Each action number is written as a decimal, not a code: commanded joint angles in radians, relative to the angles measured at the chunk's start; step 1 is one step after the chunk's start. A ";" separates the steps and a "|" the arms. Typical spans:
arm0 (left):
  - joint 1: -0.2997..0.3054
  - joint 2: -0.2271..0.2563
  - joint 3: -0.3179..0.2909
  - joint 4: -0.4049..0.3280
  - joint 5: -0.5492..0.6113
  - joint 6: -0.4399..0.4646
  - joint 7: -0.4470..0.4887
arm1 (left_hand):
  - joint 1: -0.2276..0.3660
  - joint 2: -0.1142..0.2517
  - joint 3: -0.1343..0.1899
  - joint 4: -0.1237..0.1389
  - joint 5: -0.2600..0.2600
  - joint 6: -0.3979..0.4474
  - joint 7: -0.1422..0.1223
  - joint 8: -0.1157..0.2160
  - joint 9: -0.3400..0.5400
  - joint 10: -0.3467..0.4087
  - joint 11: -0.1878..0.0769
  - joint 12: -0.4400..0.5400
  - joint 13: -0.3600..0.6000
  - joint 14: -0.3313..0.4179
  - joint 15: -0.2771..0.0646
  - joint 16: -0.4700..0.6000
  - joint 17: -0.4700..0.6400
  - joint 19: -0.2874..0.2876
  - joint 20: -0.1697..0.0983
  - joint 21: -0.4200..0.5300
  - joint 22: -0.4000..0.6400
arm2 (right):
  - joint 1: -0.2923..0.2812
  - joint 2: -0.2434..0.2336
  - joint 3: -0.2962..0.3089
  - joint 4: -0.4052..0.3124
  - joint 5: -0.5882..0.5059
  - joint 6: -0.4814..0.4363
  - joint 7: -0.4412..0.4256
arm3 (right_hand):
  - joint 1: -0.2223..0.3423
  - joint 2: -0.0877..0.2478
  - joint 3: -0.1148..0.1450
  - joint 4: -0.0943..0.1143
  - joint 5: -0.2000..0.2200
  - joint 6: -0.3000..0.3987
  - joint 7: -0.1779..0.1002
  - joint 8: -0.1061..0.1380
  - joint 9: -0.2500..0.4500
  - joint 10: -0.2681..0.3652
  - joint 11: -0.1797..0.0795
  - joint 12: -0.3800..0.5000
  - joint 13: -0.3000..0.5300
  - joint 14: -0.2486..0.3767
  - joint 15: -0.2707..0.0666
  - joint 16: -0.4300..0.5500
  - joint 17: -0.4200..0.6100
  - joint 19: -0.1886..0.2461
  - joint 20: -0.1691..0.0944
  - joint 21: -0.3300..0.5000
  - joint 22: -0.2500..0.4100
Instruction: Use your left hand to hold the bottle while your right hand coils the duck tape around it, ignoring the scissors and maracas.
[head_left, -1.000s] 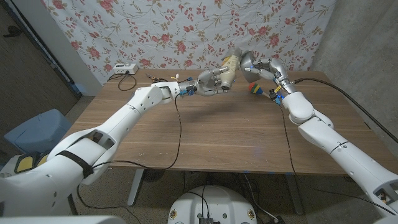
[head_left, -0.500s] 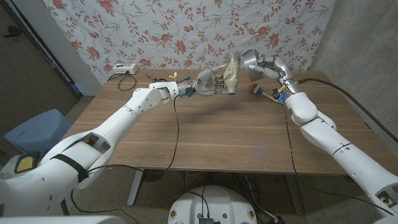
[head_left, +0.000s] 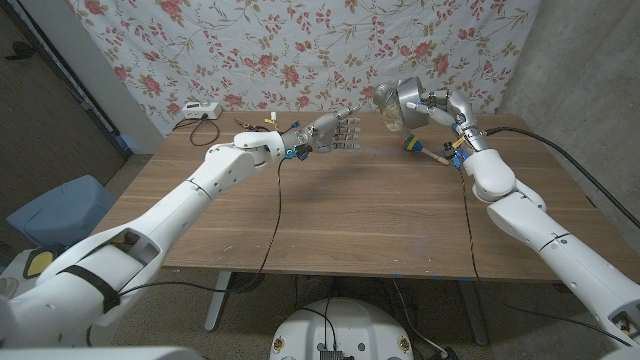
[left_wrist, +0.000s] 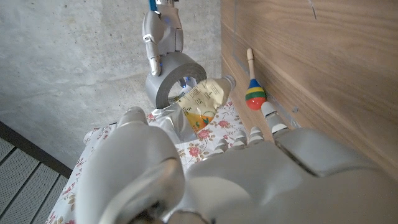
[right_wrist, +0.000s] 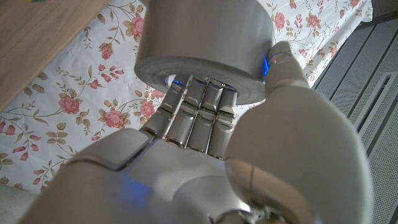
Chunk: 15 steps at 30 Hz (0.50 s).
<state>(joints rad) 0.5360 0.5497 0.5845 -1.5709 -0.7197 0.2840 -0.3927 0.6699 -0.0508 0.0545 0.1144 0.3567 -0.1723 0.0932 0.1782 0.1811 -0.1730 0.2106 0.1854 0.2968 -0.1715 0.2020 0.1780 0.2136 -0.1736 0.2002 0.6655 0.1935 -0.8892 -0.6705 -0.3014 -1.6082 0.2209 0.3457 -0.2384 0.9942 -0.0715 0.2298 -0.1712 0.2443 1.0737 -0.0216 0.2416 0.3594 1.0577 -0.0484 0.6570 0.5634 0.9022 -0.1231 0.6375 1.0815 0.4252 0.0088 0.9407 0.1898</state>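
Observation:
My right hand holds the grey duck tape roll in the air above the table's far right. The yellowish bottle is stuck to the side of the roll and hangs from it, tilted. In the left wrist view the bottle lies across the front of the roll, with the right hand's fingers on the roll's rim. My left hand hovers a short way to the left of the bottle, fingers apart, holding nothing. The right wrist view shows my right hand gripping the roll.
A striped maraca lies on the table under the tape roll, also seen as the maraca from the left wrist. A white device with cables sits at the far left corner. A floral curtain hangs behind the wooden table.
My left hand has let go of the bottle and drawn back to the left. The bottle now hangs from the tape roll, which my right hand has lifted slightly.

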 joint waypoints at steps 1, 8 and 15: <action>0.066 0.101 0.002 -0.173 0.207 -0.026 0.275 | -0.010 0.000 -0.006 0.001 0.006 -0.476 -0.005 0.005 0.003 -0.394 0.008 0.005 0.002 -0.352 0.009 0.007 -0.001 -0.495 0.011 -0.001 0.004 | -0.002 -0.008 0.007 -0.020 -0.015 -0.025 -0.006 | 0.210 0.217 0.064 0.035 0.007 0.011 -0.003 0.008 0.004 0.029 -0.024 0.003 0.003 0.009 -0.074 -0.001 0.004 0.001 -0.002 0.008 0.002; 0.091 0.155 0.019 -0.232 0.379 -0.026 0.402 | -0.014 -0.004 -0.018 0.002 0.012 -0.476 -0.021 0.007 0.003 -0.410 0.007 0.006 -0.004 -0.376 0.009 0.006 -0.003 -0.505 0.011 -0.013 0.005 | 0.003 -0.026 -0.004 -0.050 -0.038 -0.057 0.005 | 0.208 0.217 0.066 0.035 0.007 0.013 -0.003 0.008 0.004 0.029 -0.024 0.003 0.003 0.011 -0.075 -0.002 0.006 0.000 -0.002 0.011 0.001; 0.109 0.212 0.041 -0.310 0.577 0.038 0.505 | -0.019 -0.010 -0.032 0.004 0.019 -0.482 -0.036 0.006 0.003 -0.431 0.003 0.006 -0.010 -0.401 0.009 0.006 -0.005 -0.517 0.010 -0.030 0.006 | -0.001 -0.051 -0.019 -0.090 -0.084 -0.096 0.007 | 0.207 0.215 0.069 0.034 0.008 0.014 -0.004 0.007 0.003 0.029 -0.023 0.002 0.004 0.013 -0.074 -0.006 0.007 -0.001 -0.001 0.014 0.001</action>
<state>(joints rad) 0.6101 0.6817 0.6032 -1.7704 -0.4362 0.2617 -0.0812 0.6593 -0.0614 0.0310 0.1159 0.3690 -0.1717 0.0675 0.1782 0.1812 -0.1728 0.2106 0.1854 0.2875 -0.1715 0.2019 0.1780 0.2090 -0.1736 0.2000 0.6450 0.1948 -0.8893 -0.6895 -0.3003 -1.6443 0.1854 0.2974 -0.2389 0.9933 -0.0706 0.2298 -0.1712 0.2488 1.0737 -0.0216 0.2456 0.3591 1.0577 -0.0484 0.6531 0.5627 0.9021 -0.1229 0.6331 1.0861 0.4252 0.0088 0.9477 0.1899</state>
